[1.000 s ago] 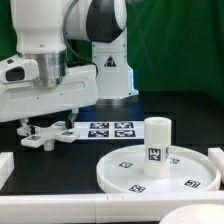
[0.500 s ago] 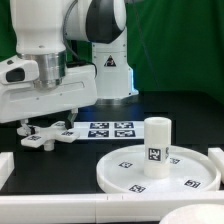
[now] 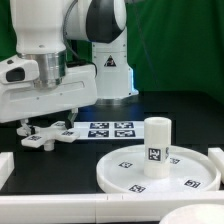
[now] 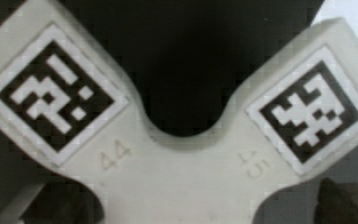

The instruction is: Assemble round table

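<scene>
We see a black tabletop (image 3: 60, 165) with a green wall (image 3: 185, 40) behind it. A white bar (image 3: 90, 206) runs along the front edge of the tabletop. The big white robot arm (image 3: 45, 60) bends down on the exterior view's left. Its end effector (image 3: 27, 127) is low, right at the cross-shaped foot piece (image 3: 47, 138), which lies flat on the tabletop. The end effector is spread apart, not pinching the piece. In the wrist view the foot piece fills almost the whole picture. Two of its white arms spread out like a V, and each one has a black-and-white square tag (image 4: 55, 92) on it. The tabletop shows dark between the two arms. Just beside the foot piece, toward the exterior view's right, lies the marker board (image 3: 108, 130). Nearer the front, on the exterior view's right, sits the large round disc (image 3: 120, 178) with its raised rim and its tags facing up. The short thick leg (image 3: 157, 135) stands upright on the disc, well apart from the end effector.
</scene>
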`<state>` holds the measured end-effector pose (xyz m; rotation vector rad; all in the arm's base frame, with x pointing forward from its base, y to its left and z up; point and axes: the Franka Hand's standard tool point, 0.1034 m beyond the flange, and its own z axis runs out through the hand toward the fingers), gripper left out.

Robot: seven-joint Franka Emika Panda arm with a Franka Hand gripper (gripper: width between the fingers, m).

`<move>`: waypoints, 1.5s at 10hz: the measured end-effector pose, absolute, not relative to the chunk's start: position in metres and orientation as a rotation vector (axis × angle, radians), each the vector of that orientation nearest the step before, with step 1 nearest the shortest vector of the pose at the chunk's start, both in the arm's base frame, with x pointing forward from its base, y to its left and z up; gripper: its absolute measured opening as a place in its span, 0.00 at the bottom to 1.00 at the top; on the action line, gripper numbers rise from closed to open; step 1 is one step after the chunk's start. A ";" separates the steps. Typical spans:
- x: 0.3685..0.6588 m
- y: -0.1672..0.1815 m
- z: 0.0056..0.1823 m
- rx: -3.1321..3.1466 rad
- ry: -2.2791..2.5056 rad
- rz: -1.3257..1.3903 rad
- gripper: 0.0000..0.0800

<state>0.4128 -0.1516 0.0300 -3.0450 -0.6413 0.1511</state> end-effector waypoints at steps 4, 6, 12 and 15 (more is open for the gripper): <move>0.414 -0.154 0.028 -3.065 -0.589 0.140 0.81; 0.412 -0.156 0.026 -3.064 -0.589 0.145 0.81; 0.412 -0.156 0.027 -3.064 -0.595 0.142 0.55; 0.419 -0.135 0.046 -3.062 -0.567 0.123 0.55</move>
